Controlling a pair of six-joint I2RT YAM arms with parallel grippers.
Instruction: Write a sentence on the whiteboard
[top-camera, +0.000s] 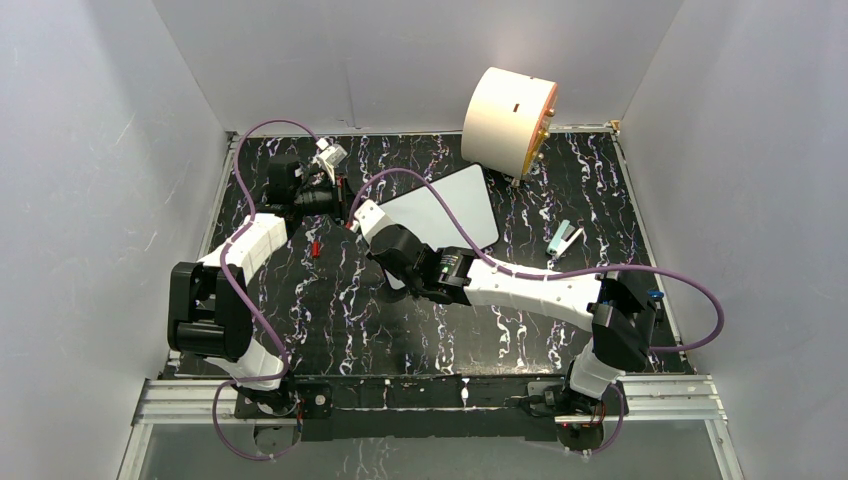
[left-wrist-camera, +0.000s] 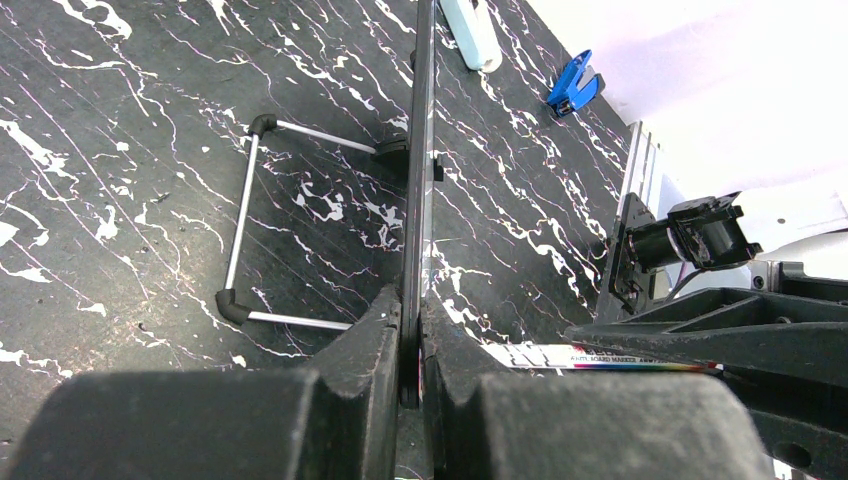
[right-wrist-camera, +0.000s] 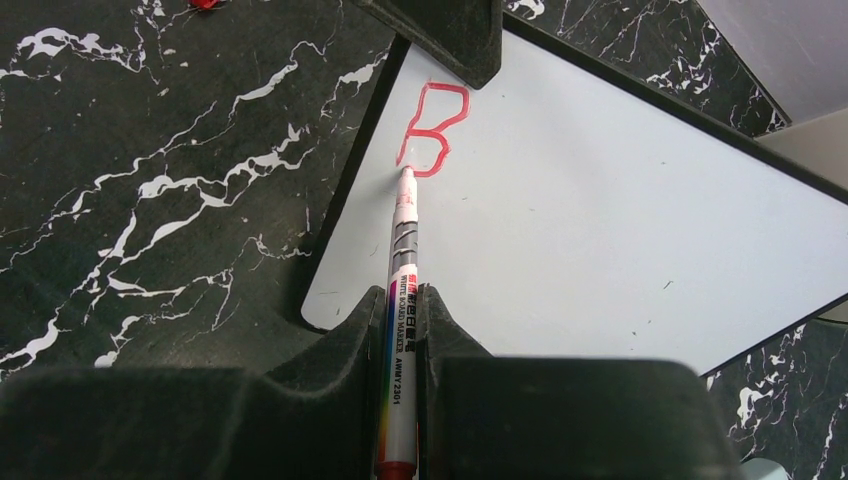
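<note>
The whiteboard (top-camera: 455, 205) stands tilted at the middle of the table, white with a thin black rim. My left gripper (top-camera: 342, 198) is shut on its left edge; in the left wrist view the whiteboard (left-wrist-camera: 419, 150) runs edge-on out of the shut left gripper (left-wrist-camera: 412, 305). My right gripper (right-wrist-camera: 405, 300) is shut on a white board marker (right-wrist-camera: 403, 260). The marker's tip touches the whiteboard (right-wrist-camera: 600, 220) just below a red letter B (right-wrist-camera: 432, 130), the one letter of the sentence that shows. From above, the right gripper (top-camera: 372, 222) reaches in at the board's left corner.
A big cream cylinder (top-camera: 508, 118) lies at the back right. A pale green object (top-camera: 563, 240) sits right of the board, a blue clip (left-wrist-camera: 573, 90) further off. A wire stand (left-wrist-camera: 245, 220) props the board from behind. A small red cap (top-camera: 315, 247) lies left of the board.
</note>
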